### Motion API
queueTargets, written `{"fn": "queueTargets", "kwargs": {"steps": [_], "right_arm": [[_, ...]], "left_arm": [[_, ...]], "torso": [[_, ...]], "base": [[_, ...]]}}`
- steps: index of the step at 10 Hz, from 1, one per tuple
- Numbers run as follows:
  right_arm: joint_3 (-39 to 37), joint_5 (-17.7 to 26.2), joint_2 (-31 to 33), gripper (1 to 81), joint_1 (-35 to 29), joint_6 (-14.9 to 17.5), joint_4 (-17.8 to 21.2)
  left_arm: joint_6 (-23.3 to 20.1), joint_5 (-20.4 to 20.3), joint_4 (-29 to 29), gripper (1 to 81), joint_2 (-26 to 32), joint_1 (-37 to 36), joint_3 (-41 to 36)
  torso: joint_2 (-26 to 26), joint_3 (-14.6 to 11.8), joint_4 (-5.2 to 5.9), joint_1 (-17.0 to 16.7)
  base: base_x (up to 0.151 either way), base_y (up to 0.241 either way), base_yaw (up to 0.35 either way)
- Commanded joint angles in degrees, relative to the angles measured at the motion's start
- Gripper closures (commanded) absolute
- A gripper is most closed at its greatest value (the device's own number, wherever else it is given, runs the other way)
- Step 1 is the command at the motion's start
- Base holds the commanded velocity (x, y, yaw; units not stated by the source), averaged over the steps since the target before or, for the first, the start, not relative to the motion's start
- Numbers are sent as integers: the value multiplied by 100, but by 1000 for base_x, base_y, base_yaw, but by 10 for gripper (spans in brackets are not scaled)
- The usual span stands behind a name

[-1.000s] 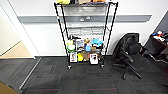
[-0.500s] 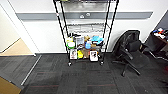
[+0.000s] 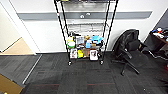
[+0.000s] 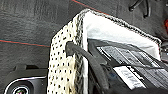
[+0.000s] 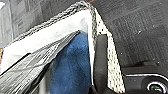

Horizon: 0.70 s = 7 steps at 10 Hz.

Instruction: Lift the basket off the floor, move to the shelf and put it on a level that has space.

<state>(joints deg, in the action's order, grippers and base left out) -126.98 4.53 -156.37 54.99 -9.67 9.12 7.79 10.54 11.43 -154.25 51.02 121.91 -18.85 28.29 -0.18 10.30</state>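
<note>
The basket (image 4: 67, 62) is off the floor, carried between the two arms: in the left wrist view a dark finger (image 4: 82, 57) hooks over its whitish rim against the woven side, and in the right wrist view another finger (image 5: 100, 62) presses the opposite wall, so both sets of fingers look clamped on the basket. Inside it lie a dark packaged item (image 4: 130, 65) and something blue (image 5: 72, 65). Dark carpet (image 3: 85, 77) shows beneath. The shelf (image 3: 85, 32) stands ahead against the white wall, its lower tiers crowded with small goods; beside it sits a black office chair (image 3: 127, 50). This reads as the carrying step, backing away from the shelf. Later, the basket must be raised to the level (image 3: 86, 24) above the crowded tiers, which looks bare.
</note>
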Motion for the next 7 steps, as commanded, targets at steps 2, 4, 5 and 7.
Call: {"fn": "queueTargets", "kwargs": {"steps": [2,4,5,7], "right_arm": [[183,250,77,811,-458,-35,134],[183,250,77,811,-458,-35,143],[192,250,77,811,-457,-35,134],[201,250,86,811,-449,-35,134]], "left_arm": [[-6,299,96,811,51,-518,-202],[-6,299,87,811,43,-509,-193],[-6,290,79,811,43,-509,-193],[-14,299,69,811,43,-509,-193]], "torso": [[744,-585,0,-483],[542,-867,0,-358],[592,-974,0,-402],[669,-794,0,-441]], "base": [[0,0,0],[0,0,0],[0,0,0],[0,0,0]]}}
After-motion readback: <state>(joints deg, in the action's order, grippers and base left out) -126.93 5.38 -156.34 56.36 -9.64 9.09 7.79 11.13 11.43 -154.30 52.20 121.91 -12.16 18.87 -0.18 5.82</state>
